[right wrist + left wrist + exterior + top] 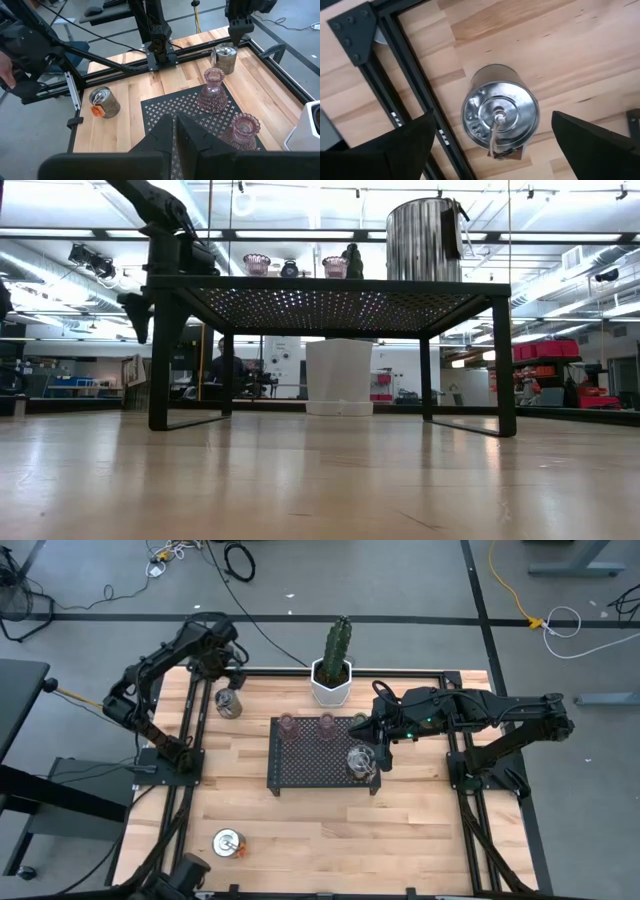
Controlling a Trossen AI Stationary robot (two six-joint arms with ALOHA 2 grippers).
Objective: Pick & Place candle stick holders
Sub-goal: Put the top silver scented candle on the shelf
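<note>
A shiny silver holder (228, 703) stands on the table's far left. My left gripper (495, 145) hangs over it, open, one finger on each side, apart from it. A second silver holder (362, 762) stands on the black mesh tray (300, 765), near its right end; it also shows in the low view (420, 240). My right gripper (380, 748) is shut high above the tray, toward the far side of this holder. Three tinted glass cups (288, 727) (326, 725) (358, 722) stand along the tray's far edge. A third silver holder (230, 842) stands near the table's near edge. My right gripper (175, 131) is shut with nothing showing between its fingertips. The gripper's own body hides the silver holder in the right wrist view. No finger touches the holder's wall.
A white hexagonal pot with a cactus (332, 680) stands at the far edge, behind the tray. Black frame rails (415, 90) run along the table's left side close to the far-left holder. Bare wood lies in front of the tray.
</note>
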